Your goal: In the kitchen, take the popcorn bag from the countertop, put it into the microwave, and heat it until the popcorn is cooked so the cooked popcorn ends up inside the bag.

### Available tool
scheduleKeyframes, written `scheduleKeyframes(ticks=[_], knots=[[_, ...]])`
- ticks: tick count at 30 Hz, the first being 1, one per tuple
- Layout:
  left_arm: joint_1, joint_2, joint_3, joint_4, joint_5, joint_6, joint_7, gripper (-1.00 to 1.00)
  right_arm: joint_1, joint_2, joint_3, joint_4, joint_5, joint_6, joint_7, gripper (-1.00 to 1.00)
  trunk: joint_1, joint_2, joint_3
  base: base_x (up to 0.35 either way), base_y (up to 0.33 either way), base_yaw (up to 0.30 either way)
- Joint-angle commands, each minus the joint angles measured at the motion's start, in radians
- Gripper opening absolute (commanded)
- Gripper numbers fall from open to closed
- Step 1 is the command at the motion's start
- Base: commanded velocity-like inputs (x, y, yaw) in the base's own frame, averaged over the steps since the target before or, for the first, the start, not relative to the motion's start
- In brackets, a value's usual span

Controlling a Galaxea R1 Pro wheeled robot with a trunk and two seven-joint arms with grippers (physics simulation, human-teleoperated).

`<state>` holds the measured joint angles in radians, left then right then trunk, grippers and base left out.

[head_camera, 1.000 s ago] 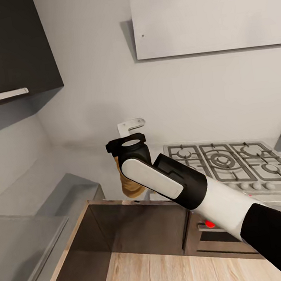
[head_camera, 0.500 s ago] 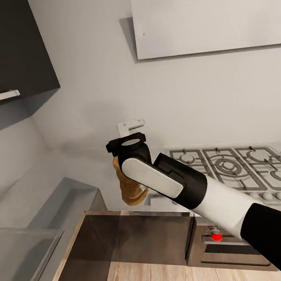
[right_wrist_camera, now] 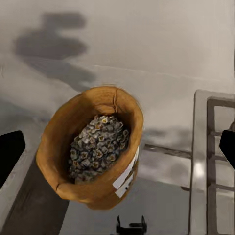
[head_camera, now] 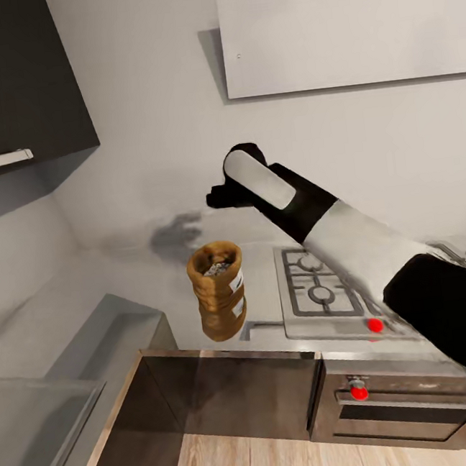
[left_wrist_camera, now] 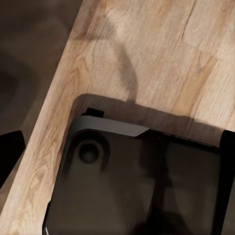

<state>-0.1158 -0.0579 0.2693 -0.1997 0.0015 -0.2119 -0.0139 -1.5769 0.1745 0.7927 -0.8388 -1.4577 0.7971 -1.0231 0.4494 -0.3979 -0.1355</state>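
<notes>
**Entry: popcorn bag on the tabletop, right arm raised above it**

- **Popcorn bag** (head_camera: 218, 290): stood upright near the front edge of the grey tabletop (head_camera: 168, 298), mouth open, below and ahead of the right fingers. In the right wrist view its mouth (right_wrist_camera: 93, 147) showed a heap of small dark and cream kernels (right_wrist_camera: 98, 147); these read as uncooked, though the detail was fine.
- **Right gripper** (right_wrist_camera: 117, 147): fingers spread wide, each dark tip at an opposite edge of the wrist picture, nothing between them but the bag far below. In the head view the fingers showed in part.
- **Left gripper**: one dark finger (left_wrist_camera: 10, 152) showed at the picture's edge, with a dark edge opposite; the spacing suggested a wide gap, holding nothing. It looked down on the robot's dark base (left_wrist_camera: 137, 181) and the wood floor (left_wrist_camera: 147, 54).
- **Gas hob** (head_camera: 326, 287): beside the bag, partly covered by the arm.
- **Step in hand (judged)**: setting down the bag, just done. The next move would call for lifting the open fingers away from the bag without tipping it.
- **Hard to make out**: a dark smudge on the wall behind, probably the arm's shadow.
</notes>
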Motion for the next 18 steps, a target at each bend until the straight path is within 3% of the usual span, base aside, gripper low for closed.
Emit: scheduleKeyframes(ticks=[1,4,6,10,14,18], knots=[[-0.001,0.0,0.004,0.0,0.0,-0.003,-0.001,1.0,-0.051,0.0,-0.005,0.079,-0.017,0.02,0.066,1.0,0.001,-0.002,-0.002,0.0,0.0,0.0],[-0.001,0.0,0.004,0.0,0.0,-0.003,-0.001,1.0,-0.131,0.0,-0.014,0.213,-0.03,0.087,0.253,1.0,0.001,-0.002,-0.002,0.0,0.0,0.0],[-0.001,0.0,0.004,0.0,0.0,-0.003,-0.001,1.0,-0.149,0.0,-0.017,0.248,-0.034,0.11,0.317,1.0,0.001,-0.002,-0.002,0.0,0.0,0.0],[-0.001,0.0,0.005,0.001,0.0,-0.003,-0.001,1.0,-0.148,0.0,-0.021,0.26,-0.037,0.119,0.363,1.0,0.001,-0.002,-0.002,0.0,0.0,0.0],[-0.001,0.0,0.005,0.0,0.0,-0.003,-0.001,1.0,-0.1,0.0,-0.037,0.295,-0.037,0.118,0.423,1.0,0.001,-0.002,-0.002,0.0,0.0,0.0],[-0.001,0.0,0.005,0.0,0.0,-0.003,-0.001,1.0,-0.069,0.0,-0.088,0.377,-0.036,0.104,0.43,1.0,0.001,-0.002,-0.002,0.0,0.0,0.0]])
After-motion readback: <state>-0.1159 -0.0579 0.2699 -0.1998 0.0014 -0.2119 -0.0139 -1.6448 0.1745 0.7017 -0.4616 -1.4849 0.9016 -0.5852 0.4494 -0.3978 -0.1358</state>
